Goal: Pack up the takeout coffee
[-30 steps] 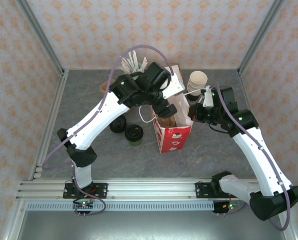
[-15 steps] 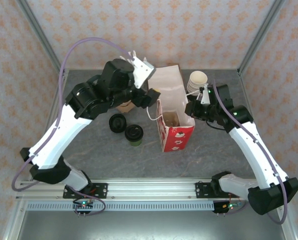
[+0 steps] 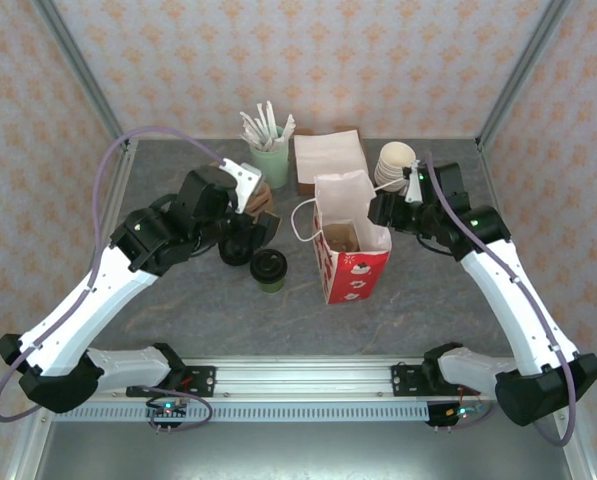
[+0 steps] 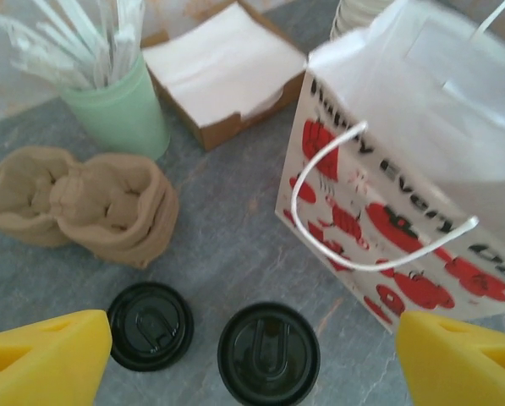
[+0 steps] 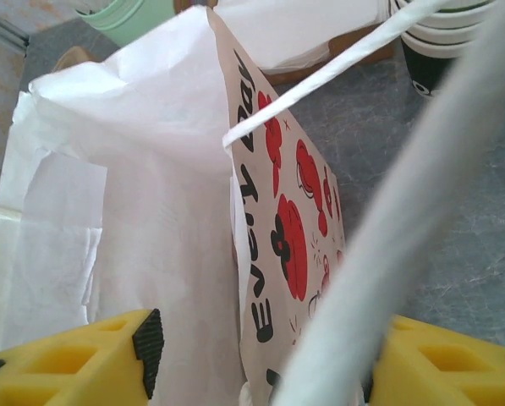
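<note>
The takeout coffee, a small dark-green cup with a black lid, stands on the grey table left of the red-and-white bag. My left gripper hovers above and just left of the cup. It is open, and its yellow fingers flank the lid from above without touching. My right gripper is at the bag's upper right rim. It is open, with the bag's wall and white handle between its fingers. The bag stands upright with its mouth open and something brown inside.
A second black lid lies just left of the coffee. Behind it are a moulded tan two-cup carrier, a mint cup of white sticks and a napkin box. A stack of lidless cups stands behind my right gripper.
My left arm has pulled out from over the bag's mouth and swung left, ending above the two black lids. The right gripper has stayed at the bag's rim.
</note>
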`<state>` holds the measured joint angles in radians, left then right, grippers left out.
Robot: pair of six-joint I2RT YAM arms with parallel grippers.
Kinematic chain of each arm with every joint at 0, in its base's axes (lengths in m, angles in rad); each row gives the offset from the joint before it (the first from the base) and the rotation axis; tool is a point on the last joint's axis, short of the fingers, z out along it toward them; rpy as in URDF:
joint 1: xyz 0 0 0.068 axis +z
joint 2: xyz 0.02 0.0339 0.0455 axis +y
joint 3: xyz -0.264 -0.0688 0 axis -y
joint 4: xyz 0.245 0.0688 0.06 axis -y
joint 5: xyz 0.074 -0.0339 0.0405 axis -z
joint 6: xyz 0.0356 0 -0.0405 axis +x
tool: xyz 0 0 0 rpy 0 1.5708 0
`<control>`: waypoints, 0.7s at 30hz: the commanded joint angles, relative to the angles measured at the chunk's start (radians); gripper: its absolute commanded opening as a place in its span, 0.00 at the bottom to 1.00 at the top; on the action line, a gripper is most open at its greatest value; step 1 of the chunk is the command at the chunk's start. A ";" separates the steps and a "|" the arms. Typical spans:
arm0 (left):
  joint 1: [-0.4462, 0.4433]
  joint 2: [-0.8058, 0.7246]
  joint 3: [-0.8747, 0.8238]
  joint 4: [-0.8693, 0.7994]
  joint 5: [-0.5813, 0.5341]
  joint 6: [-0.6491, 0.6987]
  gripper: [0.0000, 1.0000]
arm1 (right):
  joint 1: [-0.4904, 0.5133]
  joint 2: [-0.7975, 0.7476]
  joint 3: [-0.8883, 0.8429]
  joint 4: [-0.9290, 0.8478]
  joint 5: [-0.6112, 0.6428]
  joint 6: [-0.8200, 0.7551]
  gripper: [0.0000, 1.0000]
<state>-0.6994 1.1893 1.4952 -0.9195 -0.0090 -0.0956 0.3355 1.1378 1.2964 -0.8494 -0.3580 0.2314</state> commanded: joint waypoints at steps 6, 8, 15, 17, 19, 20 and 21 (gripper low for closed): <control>0.008 -0.026 -0.202 0.041 0.047 -0.094 0.96 | -0.053 -0.024 0.035 -0.003 -0.049 -0.027 0.68; 0.008 -0.010 -0.239 0.047 0.058 -0.111 0.97 | -0.067 -0.023 0.033 0.004 -0.073 -0.018 0.68; 0.007 0.160 -0.175 -0.086 -0.008 -0.220 0.96 | -0.098 -0.019 0.015 0.024 -0.142 -0.002 0.67; 0.002 0.201 -0.158 -0.109 -0.001 -0.242 0.96 | -0.098 -0.020 0.013 0.024 -0.142 -0.001 0.66; 0.000 0.231 -0.157 -0.116 -0.003 -0.270 0.96 | -0.098 -0.019 0.006 0.023 -0.150 -0.001 0.66; 0.000 0.241 -0.158 -0.115 -0.003 -0.281 0.96 | -0.099 -0.018 0.004 0.023 -0.154 -0.001 0.66; -0.002 0.248 -0.164 -0.106 0.000 -0.289 0.96 | -0.098 -0.018 0.002 0.022 -0.156 0.000 0.66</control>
<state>-0.6994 1.4319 1.3033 -0.9760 0.0174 -0.3191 0.2428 1.1343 1.3067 -0.8440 -0.4923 0.2241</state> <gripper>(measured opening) 0.961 0.664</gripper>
